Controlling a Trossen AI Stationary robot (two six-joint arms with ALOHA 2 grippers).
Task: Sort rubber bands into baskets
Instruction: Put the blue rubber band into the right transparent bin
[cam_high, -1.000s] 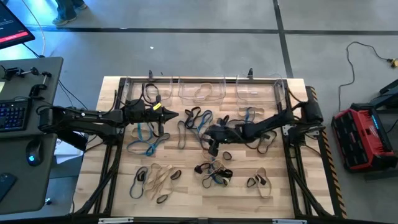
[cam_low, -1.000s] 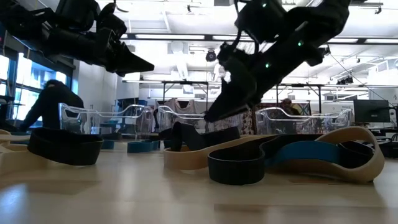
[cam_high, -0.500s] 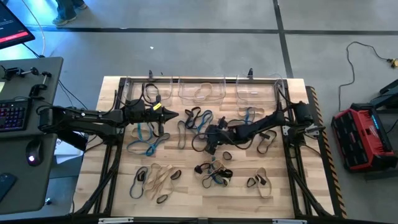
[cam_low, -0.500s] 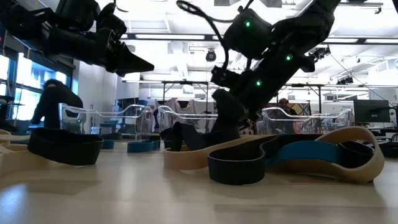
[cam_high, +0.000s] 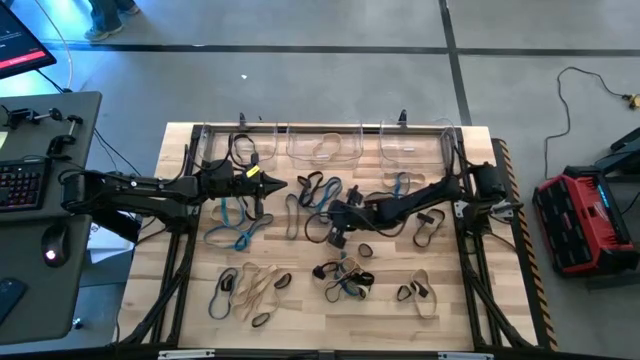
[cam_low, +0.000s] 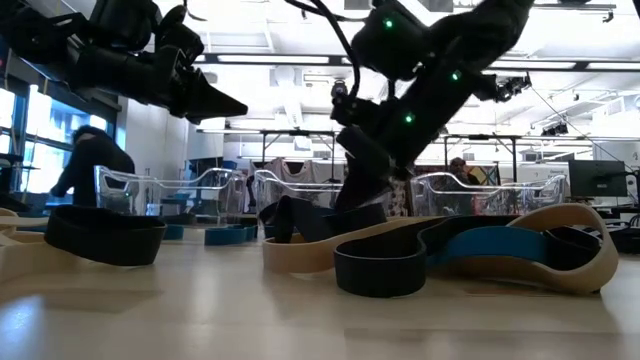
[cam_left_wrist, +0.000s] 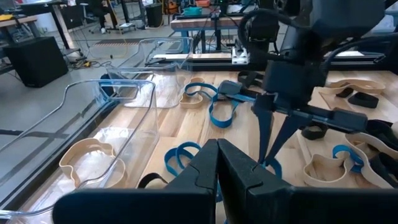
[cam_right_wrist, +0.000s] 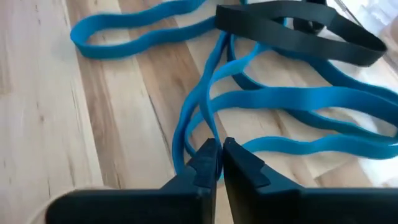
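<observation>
The right gripper (cam_right_wrist: 214, 163) is lowered to the worktop (cam_high: 300, 310) near its centre, and its jaws are together on a fold of a blue rubber band (cam_right_wrist: 292, 102); the right wrist view shows the two strands of the loop converging between the tips, but the pinched part itself is hidden under them, so the depth of the grip cannot be judged. A black band (cam_right_wrist: 298, 32) lies across the same blue loop farther from the tips, and its far end curves round just inside the picture edge. In the low view this gripper's tips are hidden behind a near heap of bands (cam_low: 470, 250), and contact with the worktop cannot be confirmed there. The left gripper (cam_high: 279, 184) hangs above the worktop's left half with its jaws together and nothing between them. The remaining rubber bands (cam_high: 250, 285) lie scattered over the worktop in black, tan and blue, several overlapping so that single loops are hard to separate. The three clear baskets (cam_high: 325, 145) stand in a row along the far edge; the left one holds dark bands, the middle one a tan band, and the contents of the right one cannot be made out through its clear walls. A person (cam_low: 85, 165) stands in the room beyond, partly hidden behind the baskets
</observation>
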